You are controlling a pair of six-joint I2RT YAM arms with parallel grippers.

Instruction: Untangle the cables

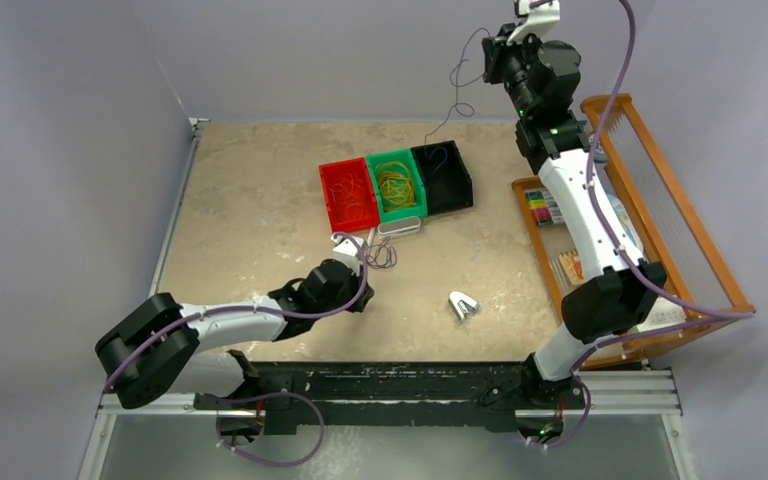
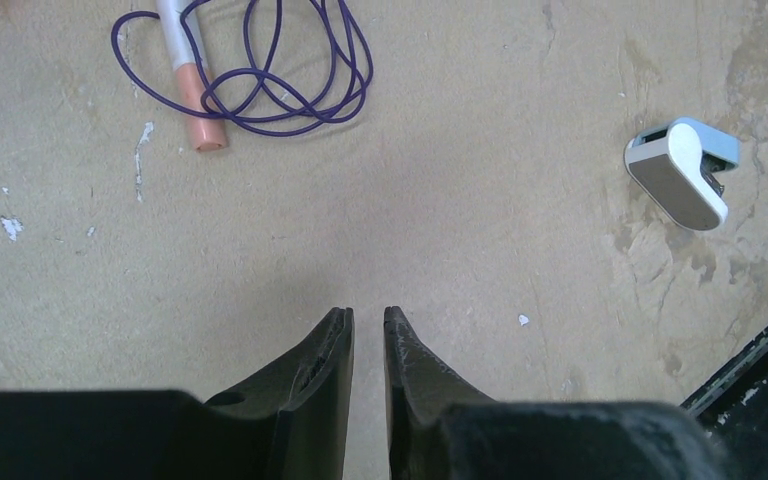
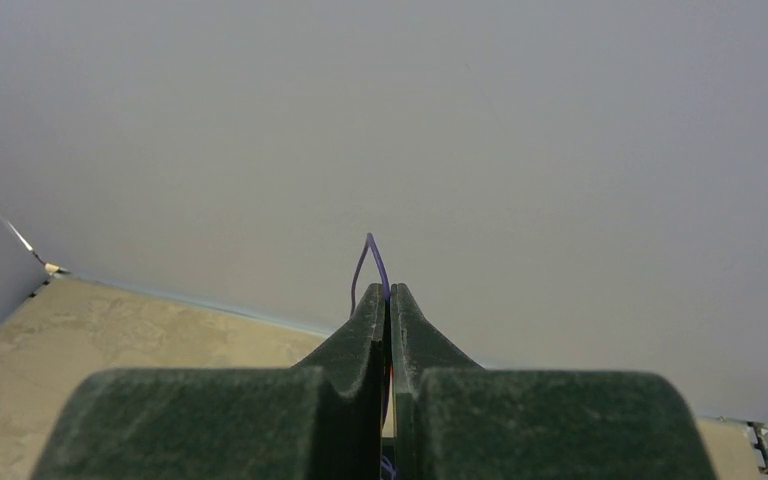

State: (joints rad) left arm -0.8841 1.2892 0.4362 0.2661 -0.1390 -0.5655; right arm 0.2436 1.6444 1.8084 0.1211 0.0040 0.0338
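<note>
Looking down on a mottled beige table [image 1: 250,200] with a wooden rack [image 1: 660,180] lying along its right edge. Finds the right arm raised high beyond the table's far edge, the right gripper [image 3: 388,290] clenched on a thin purple cable [image 3: 369,240], fingertips pressed together and a small loop of the strand poking out above them. Follows that strand down in slack curves toward the far rim of the black bin [image 1: 460,185]. Finds the left arm low over the middle of the table, the left gripper [image 2: 368,312] released, fingertips a narrow slit apart, grasping nothing, bare tabletop beneath. Counts three bins side by side near the centre: a red bin [image 1: 326,200] heaped with red-orange cables [image 1: 350,190], a green bin [image 1: 372,185] holding yellow cables [image 1: 395,185], then the black one farthest right with a bit of purple wire inside. Spots a loose purple coil [image 2: 260,75] on the table ahead of the left gripper, crossing a silver stick with a peach tip [image 2: 192,90], well apart from a small white clip [image 2: 682,172] off to the right.
</note>
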